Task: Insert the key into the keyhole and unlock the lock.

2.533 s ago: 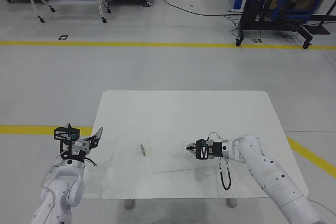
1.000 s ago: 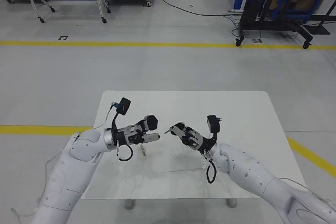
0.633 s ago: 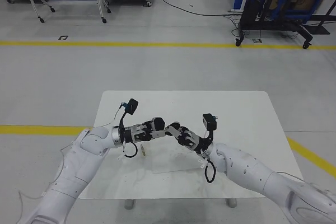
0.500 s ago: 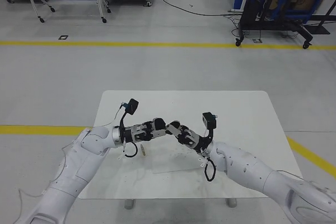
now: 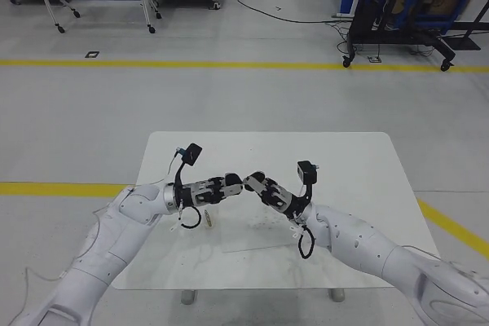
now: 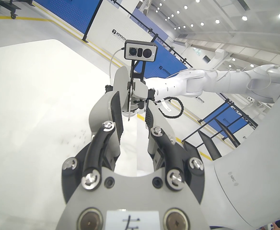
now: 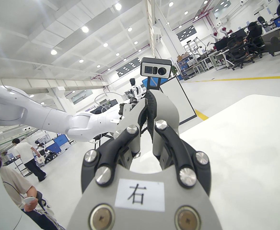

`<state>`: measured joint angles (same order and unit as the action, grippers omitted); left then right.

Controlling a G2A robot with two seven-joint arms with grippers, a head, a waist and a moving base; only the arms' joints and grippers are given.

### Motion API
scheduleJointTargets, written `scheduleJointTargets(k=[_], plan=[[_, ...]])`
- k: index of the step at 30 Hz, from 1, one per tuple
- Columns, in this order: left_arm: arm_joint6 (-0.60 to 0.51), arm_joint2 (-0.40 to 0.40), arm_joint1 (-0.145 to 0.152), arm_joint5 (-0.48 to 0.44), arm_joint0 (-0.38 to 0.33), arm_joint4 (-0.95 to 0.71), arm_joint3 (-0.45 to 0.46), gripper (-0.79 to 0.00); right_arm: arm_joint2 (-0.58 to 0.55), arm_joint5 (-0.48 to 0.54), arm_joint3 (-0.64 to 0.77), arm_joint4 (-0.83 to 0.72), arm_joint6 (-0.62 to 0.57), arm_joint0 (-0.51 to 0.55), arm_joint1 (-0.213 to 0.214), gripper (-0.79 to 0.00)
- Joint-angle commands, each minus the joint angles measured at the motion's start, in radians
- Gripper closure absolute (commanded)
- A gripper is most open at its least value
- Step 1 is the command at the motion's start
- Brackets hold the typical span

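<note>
where the two arms meet above the left-centre of the white desk [image 5: 342, 163], the left gripper [image 6: 133, 117] and the right gripper [image 7: 148, 101] point at each other tip to tip. the top view does not settle whether the tips touch or stand just apart.

the left gripper's fingers [image 6: 117, 111] are released, with a clear gap between the ridged black pads. through that gap the left wrist view shows the right gripper edge-on, just beyond the tips. the right gripper's fingers [image 7: 165, 113] are clenched, the pads drawn together up to the tips. whether anything is pinched between them cannot be told.

a small brass-coloured piece [image 5: 207, 218] lies flat on the desk, apart from both grippers. it sits on the robot's side of them, under the left forearm and just beside a black cable loop [image 5: 187, 218] hanging from that arm. it is too small to tell whether it is the key or the lock.

a faint rectangular outline [image 5: 257, 244] shows on the desk top below the right gripper, and the brass piece lies just outside its left edge. a second black cable loop [image 5: 303, 243] hangs from the right forearm over this outline.

each wrist carries a small camera on a stalk, the left one [image 5: 193, 152] and the right one [image 5: 307, 173] both raised above the fingers. yellow floor lines [image 5: 228, 63] run past the desk, and a dark wheeled rack [image 5: 399, 41] stands far beyond it.
</note>
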<state>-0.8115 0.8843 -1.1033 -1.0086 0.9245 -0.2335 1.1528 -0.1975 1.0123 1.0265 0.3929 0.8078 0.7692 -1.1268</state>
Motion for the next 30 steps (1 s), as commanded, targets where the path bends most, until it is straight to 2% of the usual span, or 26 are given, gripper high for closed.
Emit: scheduleJointTargets(k=[1, 8, 9, 10, 24, 27, 30], plan=[[-0.004, -0.008, 0.003, 0.004, -0.008, -0.008, -0.008, 0.000, 0.000, 0.000, -0.001, -0.003, 0.000, -0.002, -0.001, 0.000], [-0.007, -0.032, 0.007, 0.007, -0.029, -0.033, -0.023, 0.000, 0.020, 0.000, -0.013, 0.010, 0.000, -0.009, 0.000, 0.000], [-0.006, -0.035, 0.007, 0.006, -0.031, -0.033, -0.025, 0.000, 0.027, 0.000, -0.007, 0.015, 0.000, -0.011, 0.000, -0.209], [-0.005, -0.037, 0.008, 0.005, -0.032, -0.034, -0.027, 0.000, 0.027, 0.000, -0.005, 0.018, 0.000, -0.011, 0.000, -0.785], [-0.027, -0.097, 0.021, 0.027, -0.073, -0.052, -0.035, 0.000, 0.026, -0.009, -0.006, 0.018, -0.006, -0.009, 0.000, -0.785], [-0.034, -0.118, 0.027, 0.034, -0.088, -0.016, -0.033, 0.000, -0.001, -0.087, -0.017, 0.048, -0.098, 0.001, 0.015, -0.785], [-0.040, -0.143, 0.035, 0.040, -0.106, 0.028, -0.024, 0.000, -0.030, -0.076, -0.009, 0.103, -0.221, 0.000, 0.053, -0.785]])
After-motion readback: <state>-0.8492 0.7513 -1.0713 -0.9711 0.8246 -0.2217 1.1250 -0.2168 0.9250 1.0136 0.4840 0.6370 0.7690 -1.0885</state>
